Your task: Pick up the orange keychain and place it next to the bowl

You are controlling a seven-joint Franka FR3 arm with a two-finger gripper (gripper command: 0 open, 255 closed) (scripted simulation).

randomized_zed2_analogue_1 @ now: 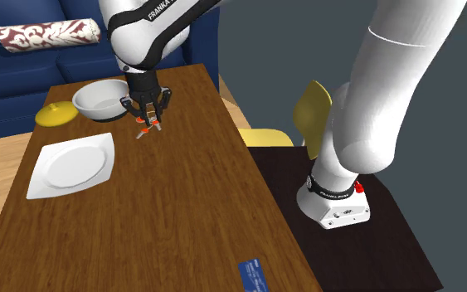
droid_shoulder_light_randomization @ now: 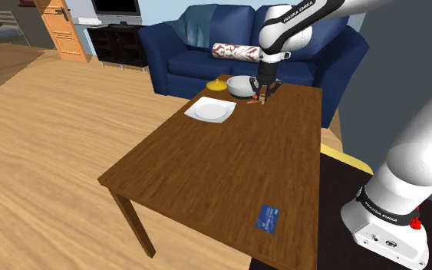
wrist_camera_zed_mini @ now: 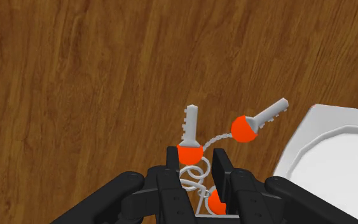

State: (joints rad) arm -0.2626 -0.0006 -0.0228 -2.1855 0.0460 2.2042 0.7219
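Shoulder view, pincer (droid_shoulder_light_randomization: 262, 93) clamps orange keychain (droid_shoulder_light_randomization: 261, 100) just beside bowl (droid_shoulder_light_randomization: 241, 86) above bench (droid_shoulder_light_randomization: 206, 169); second exterior view, keys (randomized_zed2_analogue_1: 143, 128) dangle low; wrist view, fingers (wrist_camera_zed_mini: 172, 167) pinch its wire ring (wrist_camera_zed_mini: 194, 174), likely light, floppy, slippy, best held there.

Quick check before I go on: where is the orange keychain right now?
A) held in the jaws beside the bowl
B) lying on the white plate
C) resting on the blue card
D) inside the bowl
A: in the wrist view the jaws are shut on the ring of the orange keychain, its keys hanging free, and the gripper hangs just beside the bowl.
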